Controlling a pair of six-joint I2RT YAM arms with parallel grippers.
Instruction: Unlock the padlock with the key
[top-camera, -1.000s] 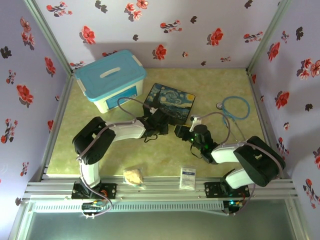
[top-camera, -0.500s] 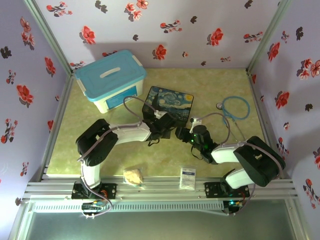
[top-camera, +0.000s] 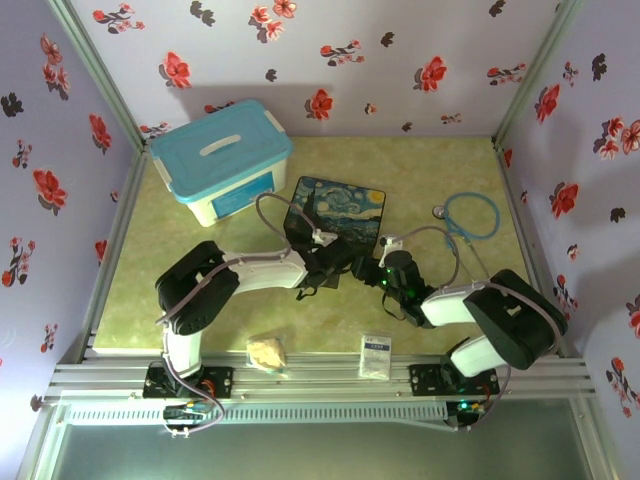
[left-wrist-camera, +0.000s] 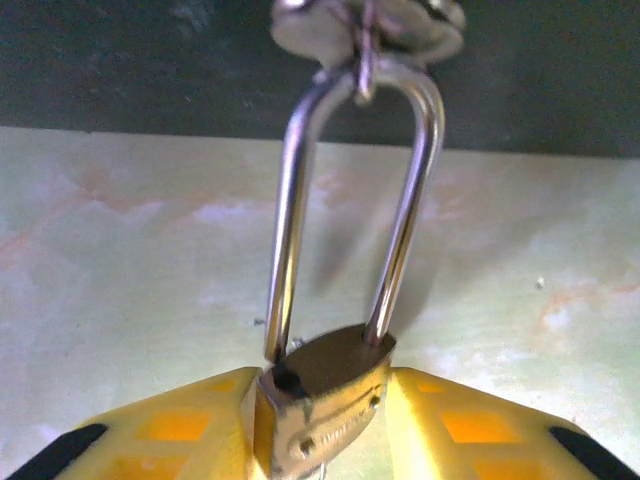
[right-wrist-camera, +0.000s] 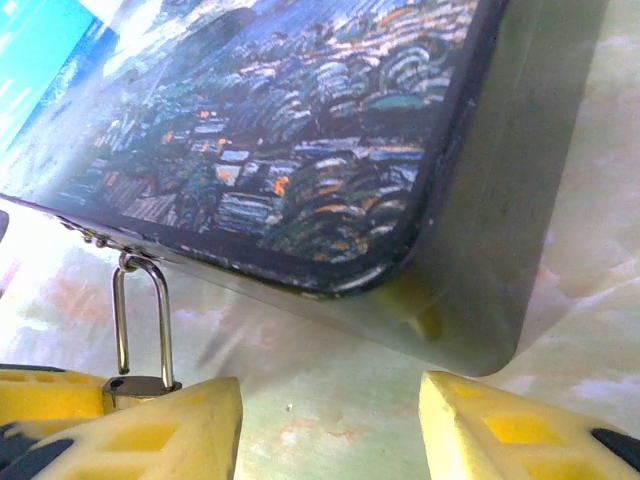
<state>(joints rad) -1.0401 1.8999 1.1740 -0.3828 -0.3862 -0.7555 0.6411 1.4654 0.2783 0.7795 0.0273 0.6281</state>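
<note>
Clasping the padlock (left-wrist-camera: 330, 375), left claw (left-wrist-camera: 322, 402) low, arm outstretched rightward

Your left arm (top-camera: 205, 290) bends at the elbow and reaches right; your right arm (top-camera: 505, 320) reaches left, wrists nearly meeting. Your left gripper (left-wrist-camera: 320, 410) pinches the padlock (left-wrist-camera: 325, 390) between its fingers. Your right gripper (right-wrist-camera: 330, 415) has its jaws spread, nothing between them.

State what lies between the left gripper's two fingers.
The padlock: its brass body sits between the yellow fingers of the left gripper, touching both, as the left wrist view shows.
</note>
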